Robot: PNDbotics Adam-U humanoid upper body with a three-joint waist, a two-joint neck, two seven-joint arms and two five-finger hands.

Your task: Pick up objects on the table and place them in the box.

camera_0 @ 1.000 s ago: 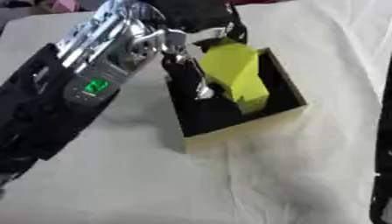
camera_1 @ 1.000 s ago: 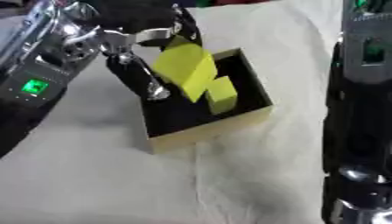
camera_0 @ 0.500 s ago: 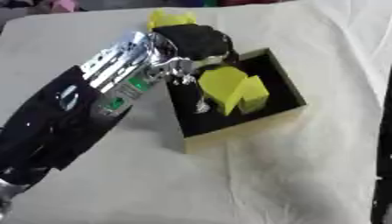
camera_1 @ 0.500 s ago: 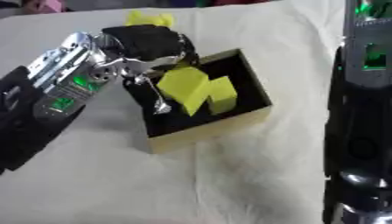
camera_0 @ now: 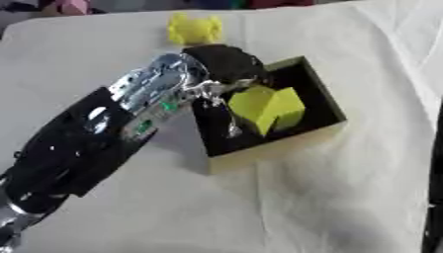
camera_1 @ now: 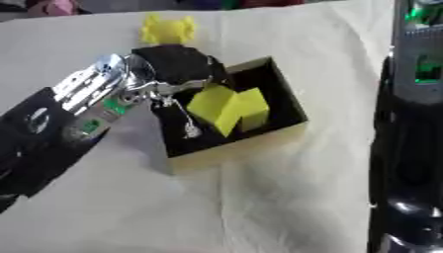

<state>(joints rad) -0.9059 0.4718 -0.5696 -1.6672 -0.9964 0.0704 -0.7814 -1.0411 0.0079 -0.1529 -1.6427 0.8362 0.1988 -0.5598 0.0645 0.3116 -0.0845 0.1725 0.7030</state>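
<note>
A black box with tan walls (camera_0: 259, 152) sits at mid-table. Two yellow blocks (camera_0: 266, 106) lie inside it, leaning together. My left hand (camera_0: 223, 63) hovers over the box's far left corner, its arm coming in from the lower left. The hand is open, and one straight finger (camera_0: 230, 123) reaches down into the box just left of the blocks. It holds nothing. Another yellow object (camera_1: 168, 28) lies on the cloth beyond the hand. My right arm (camera_1: 414, 128) runs down the right edge; its hand is not clear.
A cream cloth (camera_0: 329, 202) covers the table, with open room in front and right of the box. Pink and dark things (camera_0: 65, 6) lie at the far edge.
The yellow block held above the box a second ago now lies inside beside the other one. My left hand has let it go and moved lower.
</note>
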